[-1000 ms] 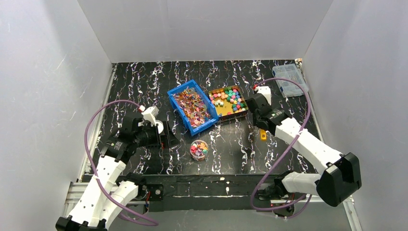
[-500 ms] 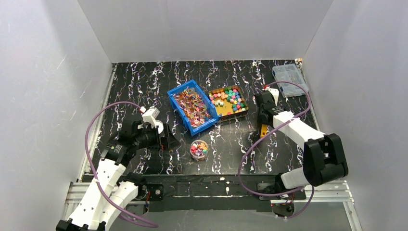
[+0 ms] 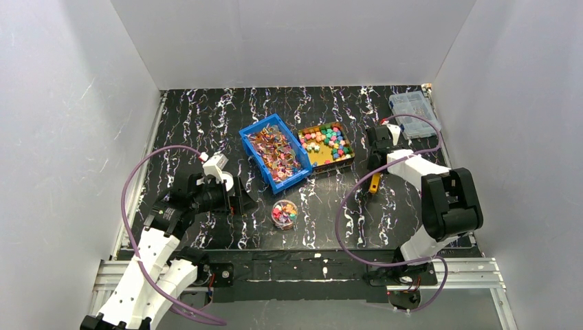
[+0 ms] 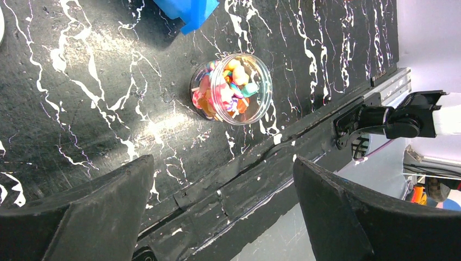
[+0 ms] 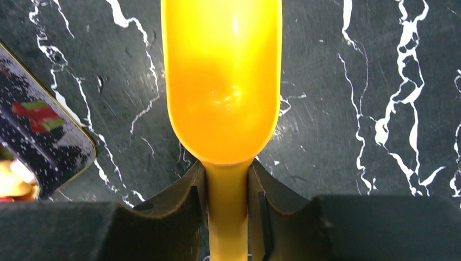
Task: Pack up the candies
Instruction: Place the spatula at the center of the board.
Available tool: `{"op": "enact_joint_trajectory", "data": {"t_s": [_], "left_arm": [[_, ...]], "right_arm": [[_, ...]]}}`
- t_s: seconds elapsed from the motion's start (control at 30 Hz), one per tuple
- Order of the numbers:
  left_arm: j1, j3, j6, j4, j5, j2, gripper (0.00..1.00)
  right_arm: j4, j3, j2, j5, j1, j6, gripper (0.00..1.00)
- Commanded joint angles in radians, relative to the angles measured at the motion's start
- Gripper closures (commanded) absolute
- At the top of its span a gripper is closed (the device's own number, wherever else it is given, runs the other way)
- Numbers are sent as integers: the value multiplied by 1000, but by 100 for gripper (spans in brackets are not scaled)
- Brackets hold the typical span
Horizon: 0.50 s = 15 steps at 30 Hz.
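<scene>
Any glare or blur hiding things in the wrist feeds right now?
Right wrist: the yellow plastic scoop is sharp, small highlight in its bowl; the patterned box corner at left is blurred. Left wrist: the clear round cup of sweets is crisp, glare on the glossy black marbled tabletop beside it.

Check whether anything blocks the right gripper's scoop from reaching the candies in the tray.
Nothing visible does. The right gripper holds the empty yellow scoop just beside the tray, with only black tabletop between them. The candies lie uncovered inside the tray's rim.
</scene>
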Motion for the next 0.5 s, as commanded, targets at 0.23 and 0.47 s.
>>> {"op": "enact_joint_trajectory", "data": {"t_s": [0.23, 0.47], "left_arm": [[-4, -6, 12, -2, 1, -7, 1], [-5, -8, 11, 1, 3, -8, 1]], "right_arm": [[5, 62, 51, -18, -10, 33, 60], [-44, 99, -3, -23, -11, -2, 39]]}}
